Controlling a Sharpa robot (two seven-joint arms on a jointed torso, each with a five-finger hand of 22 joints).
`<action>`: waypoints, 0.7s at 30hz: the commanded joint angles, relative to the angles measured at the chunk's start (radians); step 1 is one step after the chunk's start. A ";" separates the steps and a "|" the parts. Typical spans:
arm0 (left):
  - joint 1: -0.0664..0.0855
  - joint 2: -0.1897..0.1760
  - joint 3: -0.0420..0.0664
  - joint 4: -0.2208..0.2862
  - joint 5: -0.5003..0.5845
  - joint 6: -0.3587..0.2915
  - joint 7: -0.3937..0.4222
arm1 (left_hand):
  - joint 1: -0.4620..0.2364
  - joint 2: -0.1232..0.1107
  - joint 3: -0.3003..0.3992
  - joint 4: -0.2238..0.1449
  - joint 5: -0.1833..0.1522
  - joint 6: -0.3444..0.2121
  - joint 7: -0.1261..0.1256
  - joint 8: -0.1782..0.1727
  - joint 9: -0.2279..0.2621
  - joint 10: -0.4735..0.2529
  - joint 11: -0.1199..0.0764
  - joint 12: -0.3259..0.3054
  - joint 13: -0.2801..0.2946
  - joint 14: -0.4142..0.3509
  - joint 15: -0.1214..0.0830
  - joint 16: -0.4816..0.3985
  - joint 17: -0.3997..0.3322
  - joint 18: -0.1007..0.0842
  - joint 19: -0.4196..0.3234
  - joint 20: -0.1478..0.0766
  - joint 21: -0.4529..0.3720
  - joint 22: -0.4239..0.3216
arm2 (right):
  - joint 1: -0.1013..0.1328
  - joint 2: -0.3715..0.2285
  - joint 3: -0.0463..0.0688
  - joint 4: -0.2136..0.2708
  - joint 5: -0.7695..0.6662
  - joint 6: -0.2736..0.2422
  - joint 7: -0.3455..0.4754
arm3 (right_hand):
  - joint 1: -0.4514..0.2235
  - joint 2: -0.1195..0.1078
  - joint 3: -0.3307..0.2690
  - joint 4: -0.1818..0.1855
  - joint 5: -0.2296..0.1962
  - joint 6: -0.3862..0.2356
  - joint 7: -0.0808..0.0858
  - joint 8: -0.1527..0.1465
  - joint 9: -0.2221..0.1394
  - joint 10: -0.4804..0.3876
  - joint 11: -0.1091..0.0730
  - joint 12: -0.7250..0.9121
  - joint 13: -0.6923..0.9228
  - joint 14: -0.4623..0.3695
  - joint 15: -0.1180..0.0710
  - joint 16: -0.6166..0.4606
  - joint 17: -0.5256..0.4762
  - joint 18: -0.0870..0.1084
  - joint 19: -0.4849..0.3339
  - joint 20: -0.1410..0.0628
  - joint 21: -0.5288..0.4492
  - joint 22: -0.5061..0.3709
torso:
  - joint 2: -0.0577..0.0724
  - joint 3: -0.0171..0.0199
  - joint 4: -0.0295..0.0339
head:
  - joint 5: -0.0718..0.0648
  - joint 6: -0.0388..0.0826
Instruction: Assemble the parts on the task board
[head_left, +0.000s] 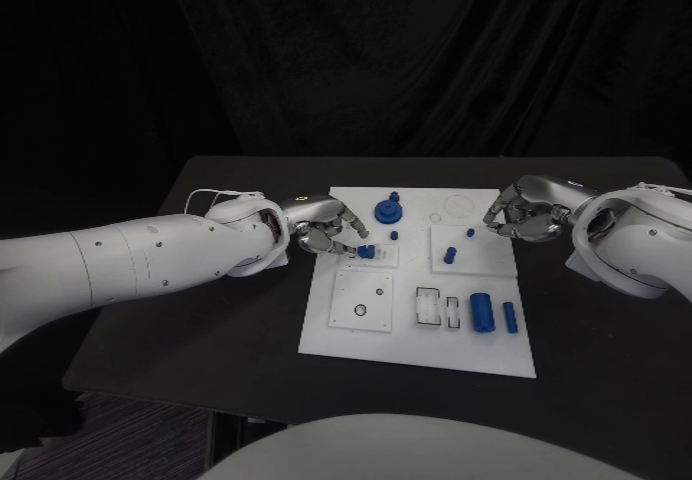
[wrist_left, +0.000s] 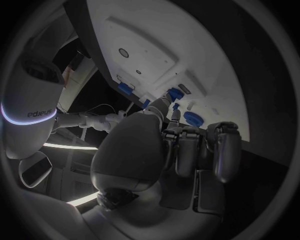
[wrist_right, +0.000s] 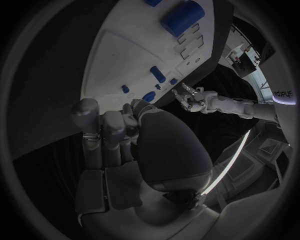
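The task board lies in the middle of the black table, its long axis running away from the robot. The left hand reaches over the board's left edge at the far half, and one fingertip touches a small blue part on the board; in the left wrist view the same part sits at the tip of an outstretched finger. Which way that part's long axis lies cannot be told. The right hand hovers over the board's far right edge with fingers curled in and nothing in them. Near the board's near right corner, two blue cylinders lie side by side, long axes parallel to the board's long axis. A round blue part sits near the far edge.
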 joint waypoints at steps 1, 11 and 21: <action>-0.010 0.006 0.001 -0.007 -0.051 -0.004 0.018 | 0.012 -0.002 0.001 -0.009 0.005 -0.006 -0.001 -0.003 -0.002 0.104 -0.005 0.003 0.262 0.104 -0.009 0.006 0.263 -0.008 0.024 -0.009 0.003 0.226 | -0.003 -0.002 0.001 0.002 -0.001 -0.002 0.001 | 0.002 -0.005 0.002 -0.003 0.001 -0.006 0.003 -0.006 -0.002 -0.001 0.008 -0.003 0.000 -0.004 0.004 -0.004 0.000 0.005 0.002 0.004 -0.006 0.094 | 0.000 0.0007 0.0016 | -0.003 0.000; -0.029 0.035 0.001 -0.034 -0.055 -0.014 0.014 | 0.015 0.003 0.005 -0.009 0.016 -0.017 0.002 -0.005 -0.011 0.104 -0.004 0.003 0.262 0.104 -0.009 0.006 0.263 -0.008 0.025 -0.010 0.005 0.226 | -0.003 -0.006 0.001 0.005 -0.001 -0.003 0.001 | 0.002 -0.006 0.002 -0.002 0.001 -0.008 0.004 -0.008 -0.003 -0.001 0.008 -0.003 0.000 -0.005 0.004 -0.005 0.000 0.005 0.002 0.004 -0.006 0.095 | 0.001 -0.0004 -0.0012 | -0.001 0.000; -0.034 0.045 0.001 -0.044 -0.056 -0.029 0.014 | 0.012 0.008 0.007 -0.002 0.019 -0.038 -0.010 -0.004 -0.026 0.104 -0.009 0.003 0.262 0.104 -0.010 0.006 0.263 -0.008 0.023 -0.012 0.004 0.225 | -0.003 -0.007 0.001 0.006 -0.001 -0.001 0.000 | 0.002 -0.006 0.002 -0.002 0.001 -0.008 0.004 -0.008 -0.003 -0.001 0.008 -0.003 0.000 -0.005 0.004 -0.005 0.000 0.005 0.002 0.004 -0.006 0.095 | 0.002 -0.0003 -0.0013 | -0.003 0.000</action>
